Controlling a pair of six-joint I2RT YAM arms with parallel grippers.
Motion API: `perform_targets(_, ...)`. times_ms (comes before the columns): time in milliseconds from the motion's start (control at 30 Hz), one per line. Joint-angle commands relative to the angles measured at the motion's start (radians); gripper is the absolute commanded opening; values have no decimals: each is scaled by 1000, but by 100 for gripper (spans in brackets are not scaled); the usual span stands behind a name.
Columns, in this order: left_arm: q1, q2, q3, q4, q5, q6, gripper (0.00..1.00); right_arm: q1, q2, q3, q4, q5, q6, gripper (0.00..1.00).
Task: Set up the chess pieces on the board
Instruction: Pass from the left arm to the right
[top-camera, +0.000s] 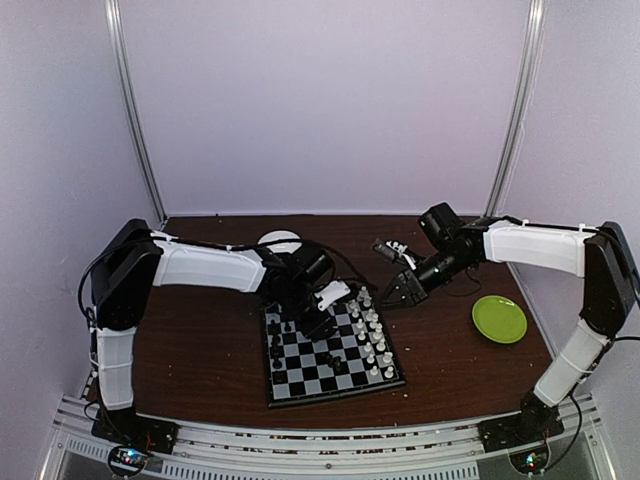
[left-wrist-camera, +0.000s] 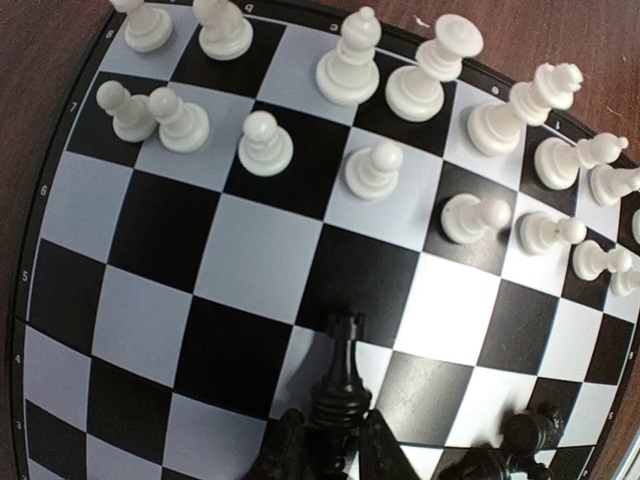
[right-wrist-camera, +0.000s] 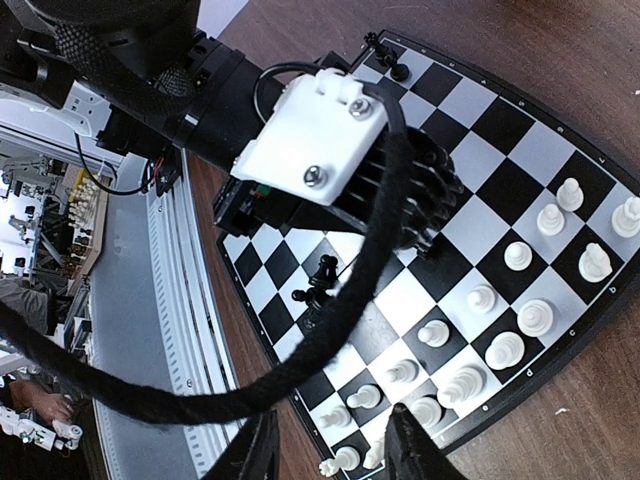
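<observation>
The board (top-camera: 300, 385) lies in the middle of the table. White chess pieces (top-camera: 372, 335) stand in two rows along its right side, seen close in the left wrist view (left-wrist-camera: 372, 170) and the right wrist view (right-wrist-camera: 520, 320). A few black pieces (top-camera: 277, 345) stand on its left part. My left gripper (top-camera: 318, 318) is low over the board; its fingers flank the lower part of a black piece (left-wrist-camera: 343, 385), and a sliver of square shows beside it. My right gripper (top-camera: 400, 290) hangs open and empty above the board's far right corner.
A green plate (top-camera: 498, 318) sits on the table at the right. A white bowl (top-camera: 280, 240) is at the back behind the left arm. The left arm's black cable (right-wrist-camera: 330, 340) crosses the right wrist view. Two black pieces (right-wrist-camera: 318, 285) stand by the left gripper.
</observation>
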Motion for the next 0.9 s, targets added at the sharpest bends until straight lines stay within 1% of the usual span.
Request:
perform_targets(0, -12, 36, 55, -57, -36, 20, 17, -6, -33, -11, 15, -5, -20, 37)
perform_targets(233, -29, 88, 127, -113, -69, 33, 19, -10, -38, -15, 17, -9, -21, 37)
perform_targets(433, -30, 84, 143, -125, -78, 30, 6, -18, -57, -23, 17, -10, -22, 37)
perform_targets(533, -29, 52, 141, -127, -100, 28, 3, -26, -76, -25, 16, -10, -21, 37)
perform_targets(700, -27, -54, 109, -123, -114, 28, 2, -37, -113, -18, 3, 2, -30, 37)
perform_targets(867, -24, -187, 21, -22, -82, -5, 2, -36, -94, 33, -21, -8, -16, 38)
